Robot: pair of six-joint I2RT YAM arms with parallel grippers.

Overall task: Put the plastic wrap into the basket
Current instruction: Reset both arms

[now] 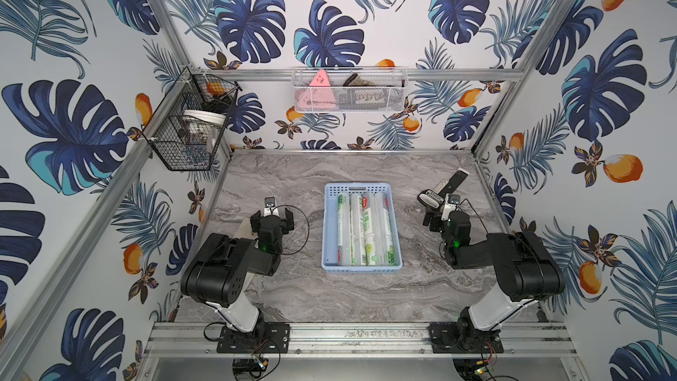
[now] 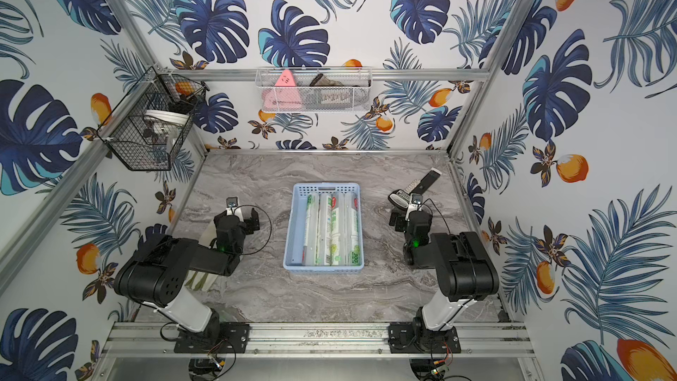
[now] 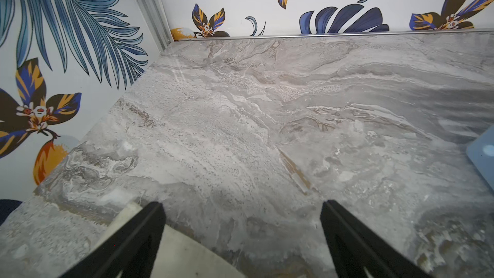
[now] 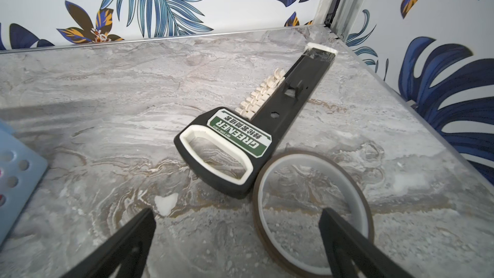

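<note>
The light blue basket point(image 1: 361, 270) point(image 2: 324, 269) sits mid-table in both top views. Several plastic wrap rolls point(image 1: 366, 232) point(image 2: 331, 230), silvery-white with green labels, lie side by side inside it, lengthwise. My left gripper point(image 1: 273, 213) point(image 2: 236, 216) hovers left of the basket, open and empty. In the left wrist view it point(image 3: 242, 204) faces bare marble, with a basket corner point(image 3: 483, 156) at the edge. My right gripper point(image 1: 445, 214) point(image 2: 410, 214) is right of the basket, open and empty. In the right wrist view it point(image 4: 238, 211) shows nothing between its fingers.
A black and white "GREENER" tool holder point(image 4: 240, 135) and a tape roll point(image 4: 363, 204) lie just ahead of the right gripper. A pale flat item point(image 3: 173, 250) lies under the left arm. A black wire basket point(image 1: 190, 119) and a white mesh basket point(image 1: 348, 91) hang on the walls.
</note>
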